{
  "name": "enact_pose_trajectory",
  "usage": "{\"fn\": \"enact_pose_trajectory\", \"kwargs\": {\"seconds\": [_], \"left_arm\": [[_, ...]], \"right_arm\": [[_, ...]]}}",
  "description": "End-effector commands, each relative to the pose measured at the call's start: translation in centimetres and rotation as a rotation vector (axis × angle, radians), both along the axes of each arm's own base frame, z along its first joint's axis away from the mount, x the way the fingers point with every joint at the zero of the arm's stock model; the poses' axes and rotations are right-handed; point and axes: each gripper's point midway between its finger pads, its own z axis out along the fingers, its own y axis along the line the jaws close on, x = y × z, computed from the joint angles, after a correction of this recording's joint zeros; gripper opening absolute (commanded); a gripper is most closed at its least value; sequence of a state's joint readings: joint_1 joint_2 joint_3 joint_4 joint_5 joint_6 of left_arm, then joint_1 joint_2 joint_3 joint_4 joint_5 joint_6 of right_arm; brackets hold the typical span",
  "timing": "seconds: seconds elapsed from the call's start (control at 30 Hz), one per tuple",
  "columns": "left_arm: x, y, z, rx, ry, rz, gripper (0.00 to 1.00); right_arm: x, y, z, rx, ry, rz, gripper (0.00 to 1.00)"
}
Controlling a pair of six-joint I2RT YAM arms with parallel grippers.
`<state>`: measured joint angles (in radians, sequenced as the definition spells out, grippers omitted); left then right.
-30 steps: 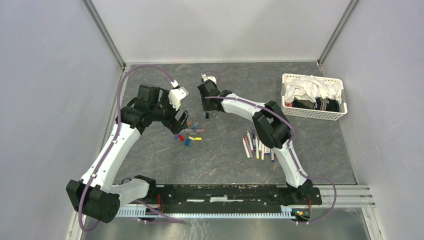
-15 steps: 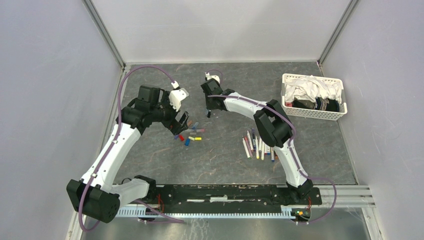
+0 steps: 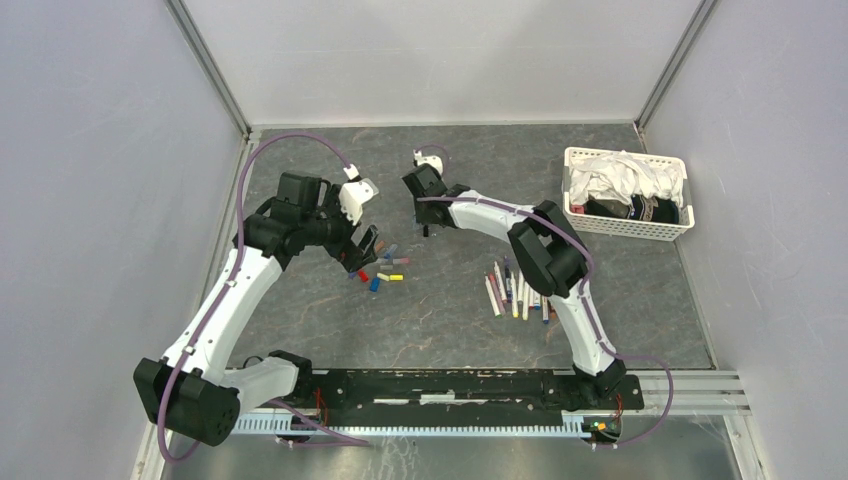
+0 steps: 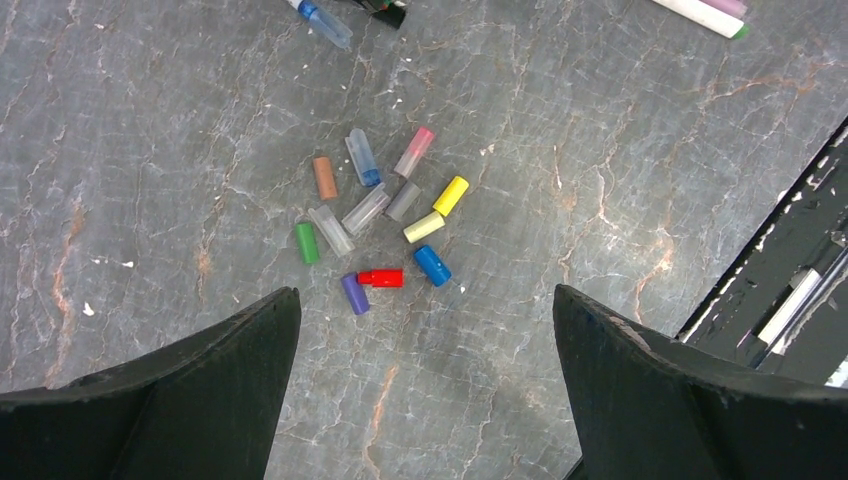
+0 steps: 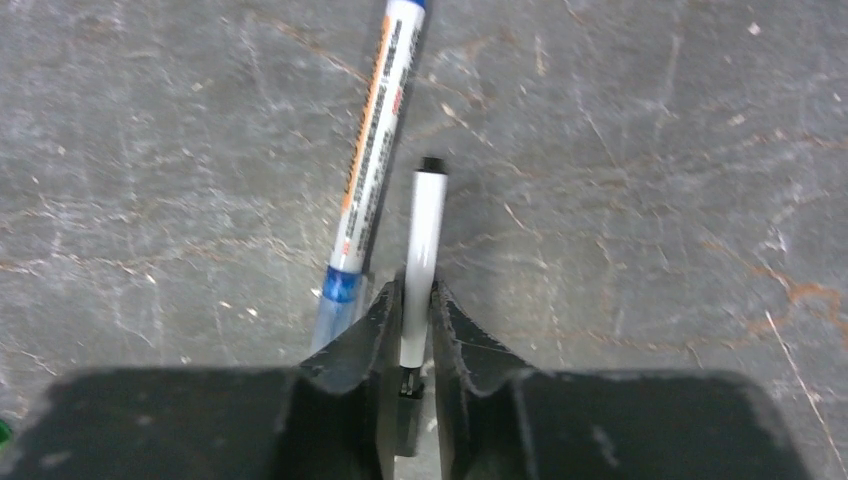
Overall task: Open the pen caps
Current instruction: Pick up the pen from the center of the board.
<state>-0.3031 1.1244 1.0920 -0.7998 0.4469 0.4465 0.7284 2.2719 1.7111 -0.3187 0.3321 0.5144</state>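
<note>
The pen caps [image 4: 385,225] lie loose in a tight scatter on the table [image 3: 440,330]: green, purple, red, blue, two yellows, pink, brown, a few clear and grey ones. All of them lie on their sides, some touching.

Straight above the caps hangs the left gripper [image 3: 361,247], its black fingers [image 4: 190,400] spread wide with nothing between them.

Just beyond the caps and a little to the right, the right gripper [image 5: 415,290] is clamped on a slim white pen [image 5: 424,225] with a black end pointing away from the wrist. A second pen [image 5: 375,140], with orange print and a blue band, lies on the table just beside the held one.

Right of the caps, toward the near edge, the remaining pens [image 3: 515,290] lie in a loose row.

Far off to the right of the caps, near the back, a white basket [image 3: 622,229] holds crumpled white and dark cloths [image 3: 620,175].

The tabletop is dark grey, stone-patterned, with rusty veins and pale flecks. Plain pale walls [image 3: 100,200] close it in on three sides, with metal posts [image 3: 208,65] in the back corners.
</note>
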Motion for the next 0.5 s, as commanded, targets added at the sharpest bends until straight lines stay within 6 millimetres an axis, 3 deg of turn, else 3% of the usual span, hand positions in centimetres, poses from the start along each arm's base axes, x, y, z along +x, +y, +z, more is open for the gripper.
{"fn": "enact_pose_trajectory", "kwargs": {"seconds": [0.0, 0.07, 0.23, 0.47], "left_arm": [[-0.3, -0.6, 0.6, -0.032, -0.018, -0.046, 1.00], [-0.3, -0.8, 0.6, -0.042, -0.006, -0.044, 1.00], [-0.1, -1.4, 1.1, -0.087, 0.000, -0.030, 1.00], [-0.2, -2.9, 1.6, -0.187, 0.056, -0.023, 1.00]], "right_arm": [[-2.6, -4.0, -1.3, -0.104, 0.054, -0.055, 0.13], [-3.0, -4.1, -0.2, -0.082, 0.045, -0.064, 0.00], [-3.8, -2.6, 5.3, 0.113, -0.020, -0.059, 0.00], [-8.7, 1.9, 16.9, 0.542, -0.219, 0.029, 0.00]]}}
